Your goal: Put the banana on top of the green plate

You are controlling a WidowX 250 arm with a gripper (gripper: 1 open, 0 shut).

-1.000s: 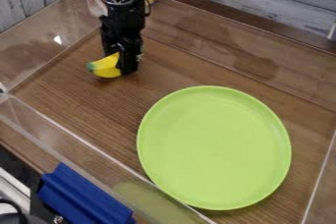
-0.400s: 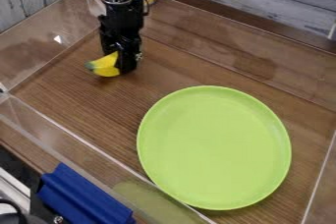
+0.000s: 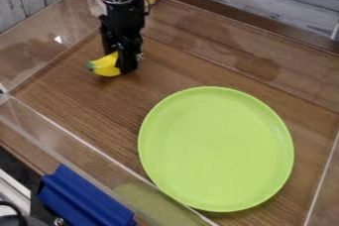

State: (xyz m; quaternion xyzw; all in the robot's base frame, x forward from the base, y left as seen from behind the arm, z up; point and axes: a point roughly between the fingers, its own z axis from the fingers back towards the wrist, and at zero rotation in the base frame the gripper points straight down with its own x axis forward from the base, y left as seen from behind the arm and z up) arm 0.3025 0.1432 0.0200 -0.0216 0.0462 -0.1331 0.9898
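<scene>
A small yellow banana (image 3: pixel 105 67) lies on the wooden table at the upper left, its right end tucked between my gripper's black fingers. My gripper (image 3: pixel 123 63) points straight down from the black arm and is shut on the banana, low at the table surface. The large round green plate (image 3: pixel 216 148) lies flat on the table at the lower right, well apart from the banana, with nothing on it.
Clear plastic walls (image 3: pixel 47 32) fence the wooden table on the left and front. A blue object (image 3: pixel 82 202) lies outside the front wall at the bottom left. A grey plank wall (image 3: pixel 265 2) runs along the back.
</scene>
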